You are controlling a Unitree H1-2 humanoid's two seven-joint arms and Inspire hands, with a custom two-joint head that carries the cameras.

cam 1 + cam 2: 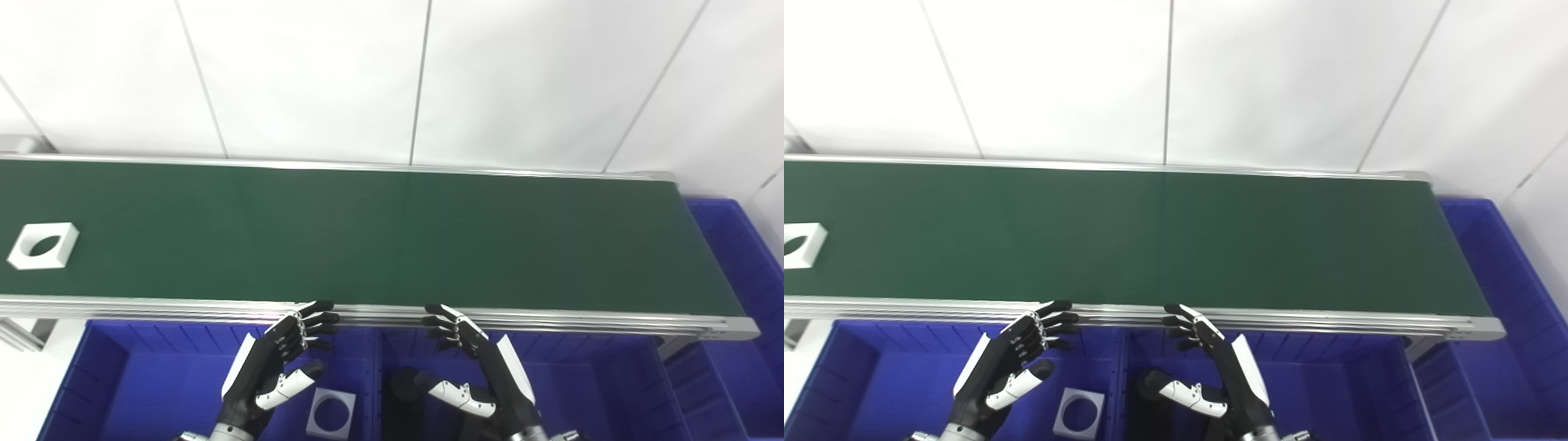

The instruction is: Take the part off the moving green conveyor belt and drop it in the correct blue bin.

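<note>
A white square part with a round hole (pixel 43 245) lies on the green conveyor belt (pixel 367 233) at the far left; it is cut by the left edge in the right eye view (pixel 799 245). My left hand (pixel 275 361) is open and empty over the left blue bin (pixel 122 380), fingertips near the belt's front rail. My right hand (pixel 478 361) is open and empty over the middle blue bin (pixel 588 392). Both hands are far from the part.
A similar white square part (pixel 331 414) lies in the left bin by the divider. A dark cylindrical object (pixel 404 392) sits in the middle bin under my right hand. A third blue bin (pixel 744 269) stands at the belt's right end. A white wall is behind.
</note>
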